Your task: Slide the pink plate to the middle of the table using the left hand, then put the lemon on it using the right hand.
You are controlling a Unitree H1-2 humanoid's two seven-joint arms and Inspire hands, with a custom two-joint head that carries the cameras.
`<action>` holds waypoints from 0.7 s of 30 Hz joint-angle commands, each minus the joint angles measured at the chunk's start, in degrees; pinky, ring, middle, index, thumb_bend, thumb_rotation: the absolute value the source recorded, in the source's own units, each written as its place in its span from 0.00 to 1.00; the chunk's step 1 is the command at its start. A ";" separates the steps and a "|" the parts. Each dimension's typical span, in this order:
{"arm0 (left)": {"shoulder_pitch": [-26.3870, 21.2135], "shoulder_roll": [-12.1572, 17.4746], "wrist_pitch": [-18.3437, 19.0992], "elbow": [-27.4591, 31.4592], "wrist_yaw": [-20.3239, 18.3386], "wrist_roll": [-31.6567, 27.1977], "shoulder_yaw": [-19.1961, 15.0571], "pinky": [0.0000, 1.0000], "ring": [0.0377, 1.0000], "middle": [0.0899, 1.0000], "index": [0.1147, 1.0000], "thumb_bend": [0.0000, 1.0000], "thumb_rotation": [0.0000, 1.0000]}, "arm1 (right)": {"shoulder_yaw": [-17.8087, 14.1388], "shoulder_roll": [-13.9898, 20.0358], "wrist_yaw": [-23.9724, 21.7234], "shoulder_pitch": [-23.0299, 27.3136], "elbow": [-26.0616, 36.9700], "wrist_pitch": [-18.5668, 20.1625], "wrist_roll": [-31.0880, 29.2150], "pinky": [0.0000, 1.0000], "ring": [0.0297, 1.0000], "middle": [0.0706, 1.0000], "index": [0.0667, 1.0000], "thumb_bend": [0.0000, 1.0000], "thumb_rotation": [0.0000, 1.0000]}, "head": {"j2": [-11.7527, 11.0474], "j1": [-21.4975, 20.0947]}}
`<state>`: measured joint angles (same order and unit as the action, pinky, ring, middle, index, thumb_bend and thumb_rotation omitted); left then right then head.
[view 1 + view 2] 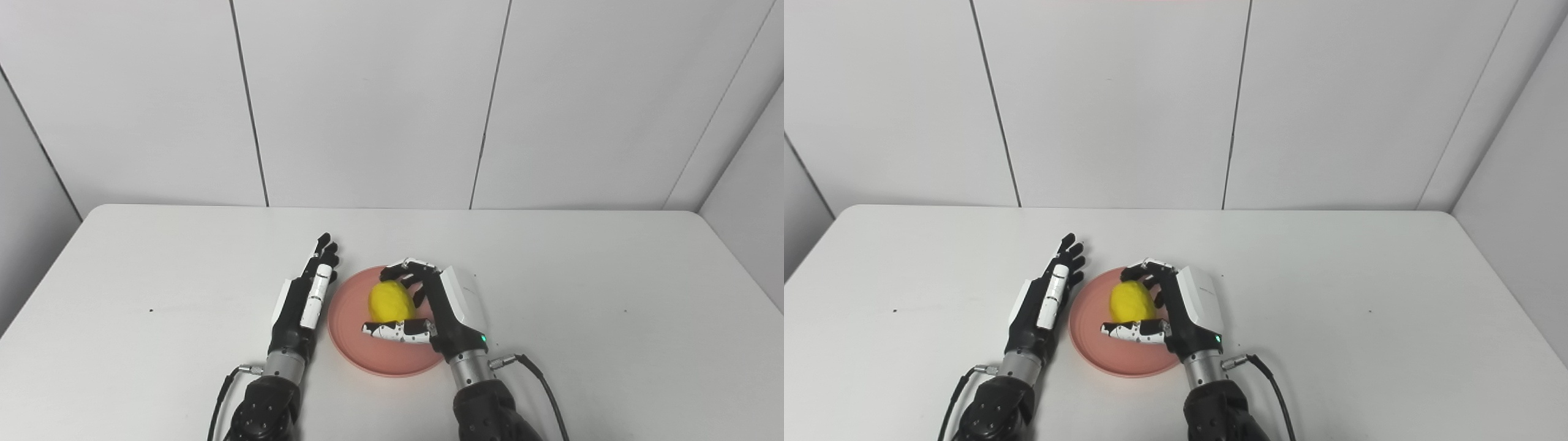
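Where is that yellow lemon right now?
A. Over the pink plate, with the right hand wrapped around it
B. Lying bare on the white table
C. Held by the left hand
A: the lemon sits over the pink plate, with the right hand curled around it.

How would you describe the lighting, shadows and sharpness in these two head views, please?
Left eye view: even, diffuse light, only faint shadows beside the pink plate and under the right hand; the lemon is bright, without glare. Right eye view: equally sharp, no blur; a thin pinkish strip shows at the top edge.

Bright, even light; sharp, faint shadows.
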<state>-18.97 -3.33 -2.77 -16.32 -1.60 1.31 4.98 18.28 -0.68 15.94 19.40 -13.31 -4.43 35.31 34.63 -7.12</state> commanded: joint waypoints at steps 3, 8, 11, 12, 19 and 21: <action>-0.44 -0.96 1.28 0.56 -0.18 0.42 0.68 0.94 0.95 0.96 0.95 0.55 1.00 | 0.49 0.27 1.52 2.63 0.16 -2.27 2.14 0.33 0.44 0.53 0.44 0.49 0.00 | 0.05 0.10; -0.47 -0.87 1.19 0.66 -0.03 0.66 0.71 0.93 0.95 0.95 0.94 0.54 1.00 | 1.16 1.01 2.30 2.67 -0.80 -2.13 4.55 0.33 0.44 0.52 0.44 0.49 0.00 | 0.12 0.13; -0.51 -0.75 1.17 0.63 -0.32 0.40 0.72 0.93 0.95 0.95 0.95 0.54 1.00 | 1.39 1.23 3.19 2.54 -1.12 -2.37 5.58 0.32 0.45 0.53 0.44 0.49 0.00 | 0.21 0.03; -0.47 -0.78 1.25 0.70 -0.37 0.26 0.67 0.93 0.95 0.95 0.95 0.54 1.00 | 1.42 1.29 3.37 2.44 -1.24 -2.49 5.68 0.32 0.45 0.53 0.44 0.49 0.00 | 0.15 0.02; -0.29 -0.76 1.26 0.77 -0.65 -0.11 0.62 0.94 0.95 0.95 0.95 0.54 1.00 | 1.66 1.92 4.40 2.20 -1.44 -3.04 6.49 0.34 0.46 0.55 0.44 0.49 0.00 | 0.27 -0.03; -0.20 -0.82 1.78 1.17 -0.67 -0.20 0.60 0.94 0.95 0.96 0.95 0.54 1.00 | 1.89 2.27 5.35 2.38 -1.70 -3.14 7.75 0.35 0.47 0.53 0.43 0.49 0.00 | 0.37 -0.05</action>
<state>-18.96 -3.32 -2.51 -16.13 -1.59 1.15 4.98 20.05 0.99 19.23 20.15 -15.59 -5.19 41.96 35.07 -7.21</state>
